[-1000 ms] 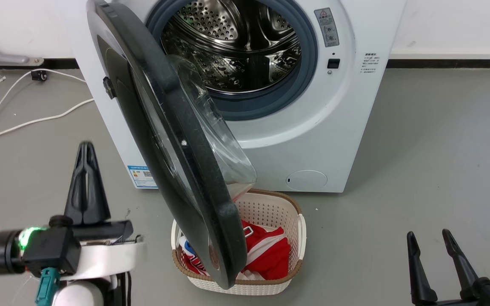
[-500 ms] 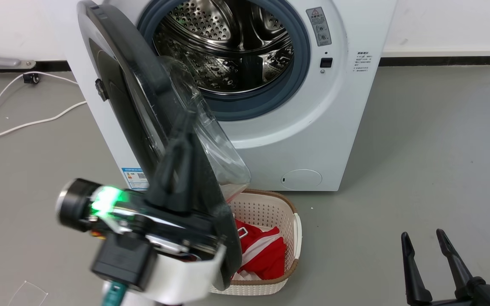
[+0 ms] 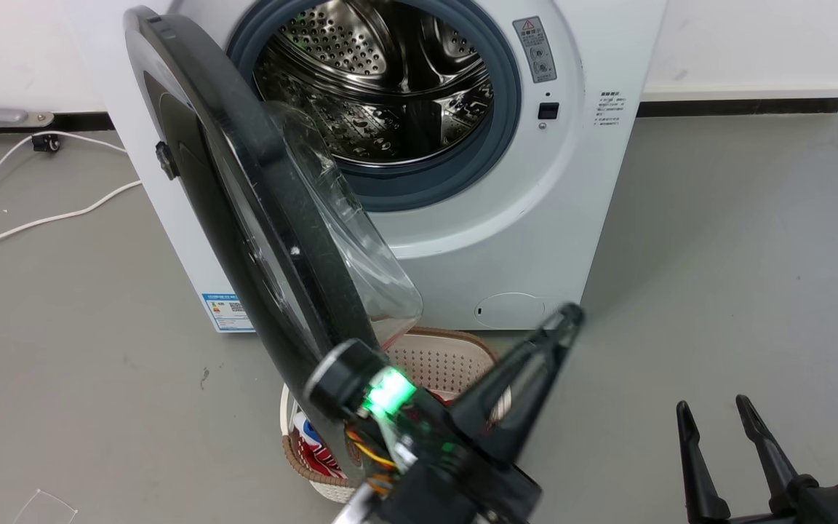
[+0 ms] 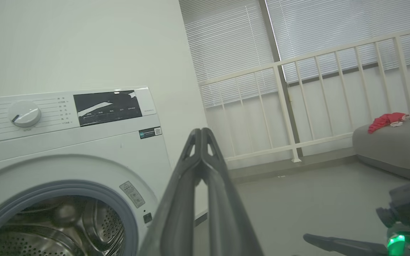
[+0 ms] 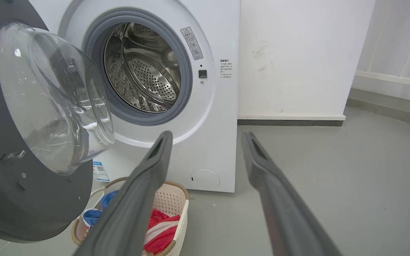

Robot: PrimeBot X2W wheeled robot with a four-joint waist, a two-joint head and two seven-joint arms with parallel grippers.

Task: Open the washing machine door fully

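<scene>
The washing machine door (image 3: 244, 189) is a black disc with a clear glass bowl (image 3: 346, 240). It stands partly open, swung out to the left and seen nearly edge-on. In the right wrist view the door (image 5: 30, 199) shows its inner face at the left. My left gripper (image 3: 570, 314) is shut on nothing, low in the head view. It lies right of the door's lower edge, over the basket, fingers pointing up and right. In its own view the left gripper (image 4: 201, 131) points past the machine's right side. My right gripper (image 3: 713, 405) (image 5: 206, 135) is open at the lower right, apart from the door.
The white machine (image 3: 535, 218) has its steel drum (image 3: 382, 87) exposed. A cream laundry basket (image 3: 441, 349) (image 5: 176, 192) with red clothes (image 5: 158, 224) stands on the floor under the door. White cables (image 3: 48, 215) lie at the left. A railing (image 4: 315, 96) and a grey cushion (image 4: 397, 142) stand to the right.
My left arm has swung from the left of the door across its front to its right side, over the basket. The head camera has shifted a little. Door and right gripper look unmoved.
</scene>
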